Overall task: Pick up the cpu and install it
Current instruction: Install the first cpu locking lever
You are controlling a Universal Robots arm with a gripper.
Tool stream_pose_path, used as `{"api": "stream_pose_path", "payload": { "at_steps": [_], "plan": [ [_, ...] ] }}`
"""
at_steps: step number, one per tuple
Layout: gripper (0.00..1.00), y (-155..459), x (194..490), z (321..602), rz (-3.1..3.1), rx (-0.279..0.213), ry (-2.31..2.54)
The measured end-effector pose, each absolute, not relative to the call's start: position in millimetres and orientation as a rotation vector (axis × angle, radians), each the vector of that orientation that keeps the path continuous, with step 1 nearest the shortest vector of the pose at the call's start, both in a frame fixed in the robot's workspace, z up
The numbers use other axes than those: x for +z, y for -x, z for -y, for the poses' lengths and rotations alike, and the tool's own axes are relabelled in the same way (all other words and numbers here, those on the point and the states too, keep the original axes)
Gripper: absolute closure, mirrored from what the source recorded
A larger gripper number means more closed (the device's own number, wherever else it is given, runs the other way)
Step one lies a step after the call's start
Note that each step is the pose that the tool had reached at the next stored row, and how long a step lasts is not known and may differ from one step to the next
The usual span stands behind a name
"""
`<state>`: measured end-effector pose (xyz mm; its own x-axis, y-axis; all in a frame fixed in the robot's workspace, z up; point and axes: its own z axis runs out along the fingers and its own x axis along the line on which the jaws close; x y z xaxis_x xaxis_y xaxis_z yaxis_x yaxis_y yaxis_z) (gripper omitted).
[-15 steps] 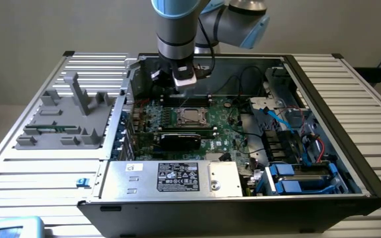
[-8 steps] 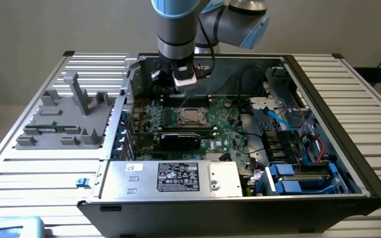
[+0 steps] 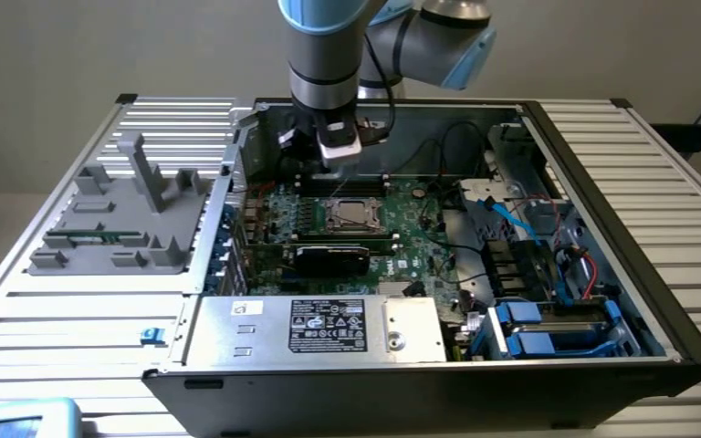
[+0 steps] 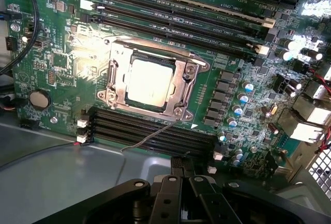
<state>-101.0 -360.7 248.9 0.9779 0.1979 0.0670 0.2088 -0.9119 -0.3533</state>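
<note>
Sitting at the exterior view's left, a grey moulded plastic fixture (image 3: 120,224) rests on the slatted aluminium table (image 3: 47,315). Beside it lies the open black computer case (image 3: 448,397) with a green motherboard (image 3: 418,246). The small, flat, silvery-beige square cpu (image 3: 350,215) sits inside the silver metal socket frame (image 4: 115,87). The black gripper (image 3: 340,159) hangs above the board, apart from the chip, fingers (image 4: 175,182) pressed together and empty. Rightmost stand blue plastic drive caddies (image 3: 533,330).
</note>
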Motion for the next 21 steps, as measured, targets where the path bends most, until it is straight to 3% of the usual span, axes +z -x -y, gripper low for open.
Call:
{"api": "stream_pose_path", "payload": {
  "at_steps": [21],
  "plan": [
    [0.89,101.0,244.8,360.6,-0.193,-0.132,2.776]
  ]
}}
